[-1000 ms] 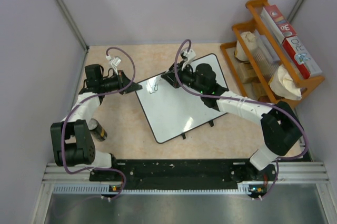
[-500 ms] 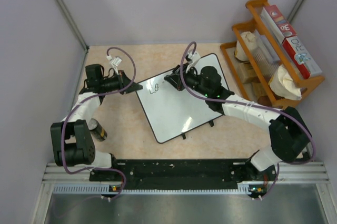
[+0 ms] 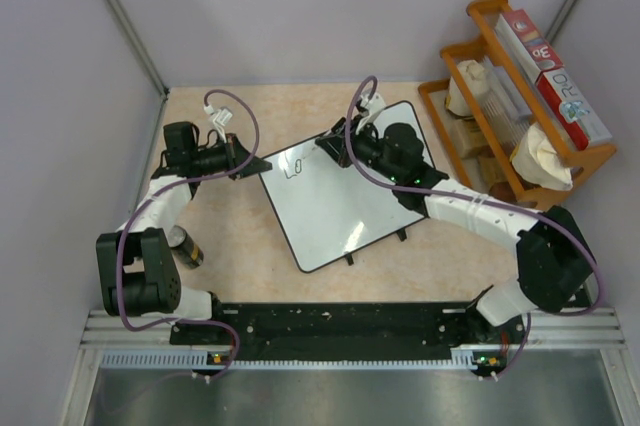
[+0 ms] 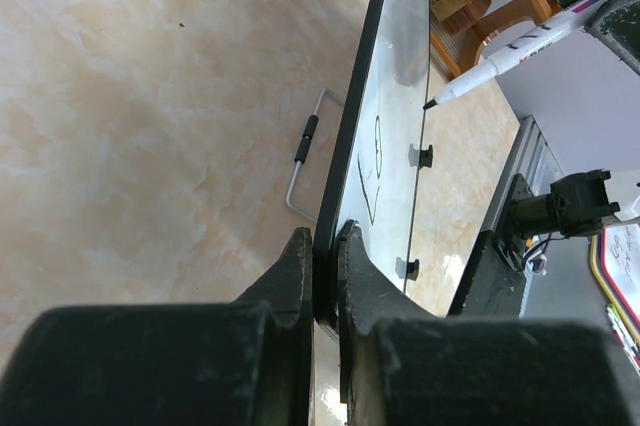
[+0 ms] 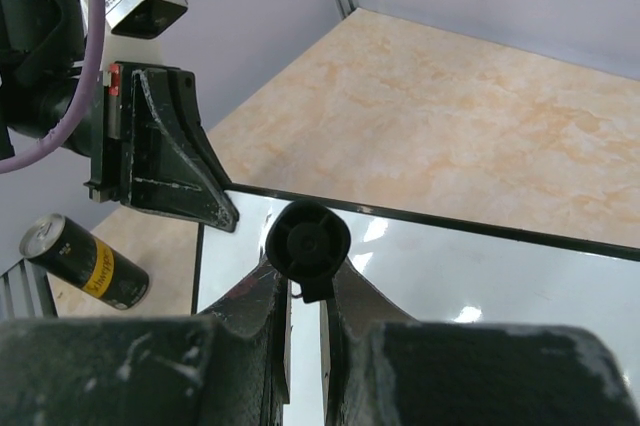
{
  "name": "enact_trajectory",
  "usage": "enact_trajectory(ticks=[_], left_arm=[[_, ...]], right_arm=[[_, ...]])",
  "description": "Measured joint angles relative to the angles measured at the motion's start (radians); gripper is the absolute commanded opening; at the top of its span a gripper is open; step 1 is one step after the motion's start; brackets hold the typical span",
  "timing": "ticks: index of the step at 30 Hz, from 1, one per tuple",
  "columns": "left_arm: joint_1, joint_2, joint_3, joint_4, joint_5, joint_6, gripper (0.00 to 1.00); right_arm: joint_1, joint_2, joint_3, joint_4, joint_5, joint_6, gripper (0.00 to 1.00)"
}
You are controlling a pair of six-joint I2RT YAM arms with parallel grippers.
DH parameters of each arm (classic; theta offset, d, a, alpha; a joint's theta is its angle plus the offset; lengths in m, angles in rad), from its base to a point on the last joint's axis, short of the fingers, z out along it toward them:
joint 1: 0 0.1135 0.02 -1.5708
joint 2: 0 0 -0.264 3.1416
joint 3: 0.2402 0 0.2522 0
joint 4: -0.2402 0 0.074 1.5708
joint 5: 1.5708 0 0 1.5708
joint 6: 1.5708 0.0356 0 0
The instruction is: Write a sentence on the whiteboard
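Note:
The whiteboard stands propped up at a slant on the table, white with a thin black frame. My left gripper is shut on its left corner; in the left wrist view the fingers pinch the board's black edge. My right gripper hovers over the board's far left part, shut on a white marker. The marker's black tip points at the board surface. In the right wrist view the marker's black rear end sits between the jaws above the board. A few black strokes stand near the left corner.
A wooden rack with boxes and bags stands at the right, close to the board's far right corner. A dark can stands by the left arm's base. A wire loop lies beside the board's edge. Walls close in on the left and behind.
My right arm has shifted slightly to the right over the board's far part, marker still in its jaws. The left gripper holds the corner as before.

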Motion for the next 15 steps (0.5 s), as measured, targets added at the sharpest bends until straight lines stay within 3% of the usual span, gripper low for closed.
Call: enact_trajectory(ticks=[15], left_arm=[[-0.003,0.000,0.002,-0.003,-0.003,0.002,0.00]], right_arm=[[0.000,0.075,0.045,-0.008,0.006,-0.005,0.00]])
